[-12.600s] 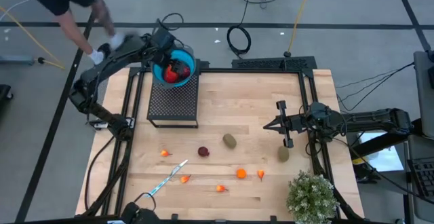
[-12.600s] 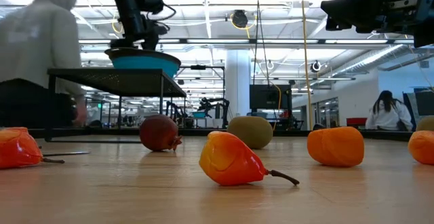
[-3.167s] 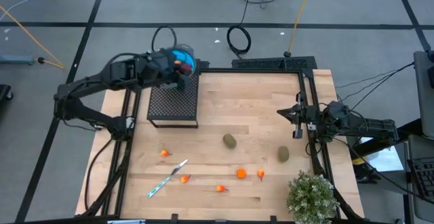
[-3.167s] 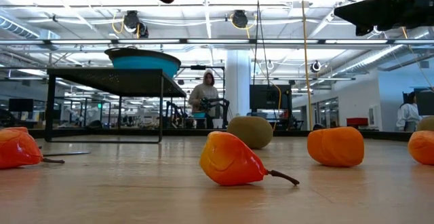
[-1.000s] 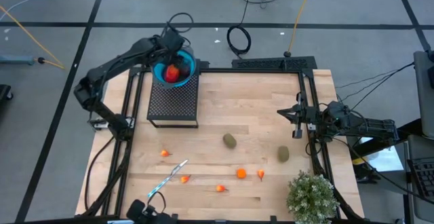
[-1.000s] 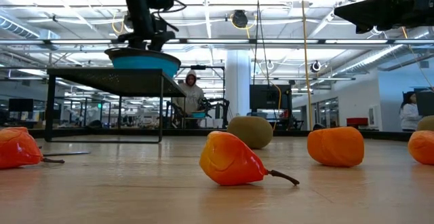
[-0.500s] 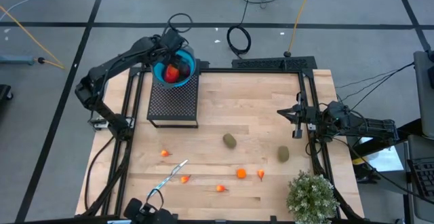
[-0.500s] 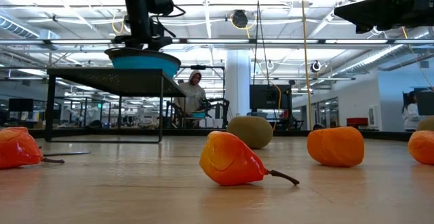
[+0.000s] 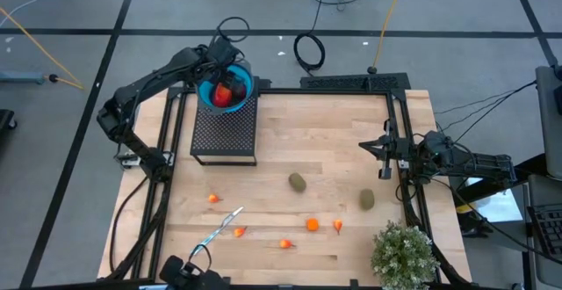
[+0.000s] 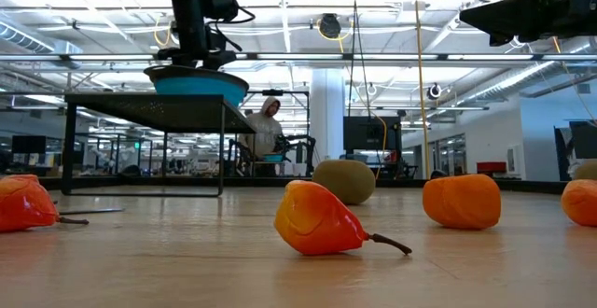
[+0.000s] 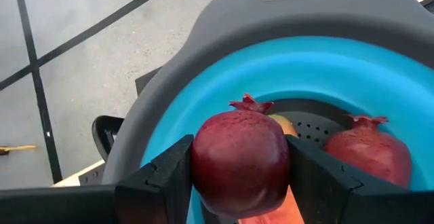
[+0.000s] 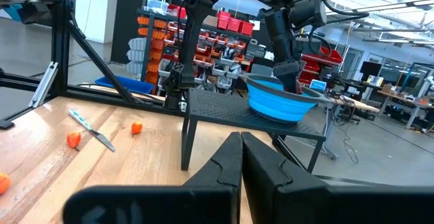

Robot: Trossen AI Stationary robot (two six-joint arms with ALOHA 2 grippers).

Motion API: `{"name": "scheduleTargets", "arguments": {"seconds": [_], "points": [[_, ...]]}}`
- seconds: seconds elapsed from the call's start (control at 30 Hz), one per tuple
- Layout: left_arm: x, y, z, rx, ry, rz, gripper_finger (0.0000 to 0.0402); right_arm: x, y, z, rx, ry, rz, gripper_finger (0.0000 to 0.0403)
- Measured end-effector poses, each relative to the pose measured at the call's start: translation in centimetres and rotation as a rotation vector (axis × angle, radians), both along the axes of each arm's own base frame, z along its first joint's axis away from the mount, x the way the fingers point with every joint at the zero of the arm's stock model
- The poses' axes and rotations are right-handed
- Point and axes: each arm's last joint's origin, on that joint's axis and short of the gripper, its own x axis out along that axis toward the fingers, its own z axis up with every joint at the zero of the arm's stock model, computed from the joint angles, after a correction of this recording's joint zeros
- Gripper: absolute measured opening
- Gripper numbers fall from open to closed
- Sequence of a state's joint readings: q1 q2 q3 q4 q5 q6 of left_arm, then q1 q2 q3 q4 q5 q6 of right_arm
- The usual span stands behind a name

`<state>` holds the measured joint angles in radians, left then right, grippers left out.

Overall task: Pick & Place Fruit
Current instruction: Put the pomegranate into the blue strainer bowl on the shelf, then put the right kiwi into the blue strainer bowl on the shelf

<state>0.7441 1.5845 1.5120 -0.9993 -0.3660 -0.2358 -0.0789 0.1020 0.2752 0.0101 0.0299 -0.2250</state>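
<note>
The left gripper (image 11: 239,183) is pinching a pomegranate (image 11: 241,161) over the blue colander (image 9: 230,89), apparently placing it; letting go comes next. Right gripper (image 12: 241,157), pressed together, is waiting at the table's right edge.

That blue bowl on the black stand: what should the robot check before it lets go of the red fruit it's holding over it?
1. Fruit gripped: ok. The left gripper has its fingers on both sides of the dark red round fruit.
2. Fruit over the blue bowl: ok, blue rim all around it.
3. Room in the bowl: ok, though another red fruit already lies inside.
4. Bowl seated on the black stand: ok.
5. Right gripper clear: ok, shut, off at the table's right edge.
6. Height of the drop: ok, small.
</note>
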Motion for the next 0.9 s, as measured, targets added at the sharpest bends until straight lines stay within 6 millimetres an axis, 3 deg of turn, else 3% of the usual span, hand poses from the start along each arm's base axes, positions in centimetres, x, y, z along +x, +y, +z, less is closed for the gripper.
{"name": "scheduleTargets", "arguments": {"seconds": [0.5,0.7,0.9], "points": [[0.0,0.1,0.0,0.015,0.055,-0.084,0.0286,0.0,0.0,0.0,0.0,0.0,0.0,0.0],[-0.2,-0.1,0.4,0.026,0.066,-0.109,0.0285,0.0,0.0,0.0,0.0,0.0,0.0,0.0],[-0.9,-1.2,1.9,0.069,0.027,-0.107,0.0268,0.0,0.0,0.0,-0.005,0.0,0.0,0.0]]}}
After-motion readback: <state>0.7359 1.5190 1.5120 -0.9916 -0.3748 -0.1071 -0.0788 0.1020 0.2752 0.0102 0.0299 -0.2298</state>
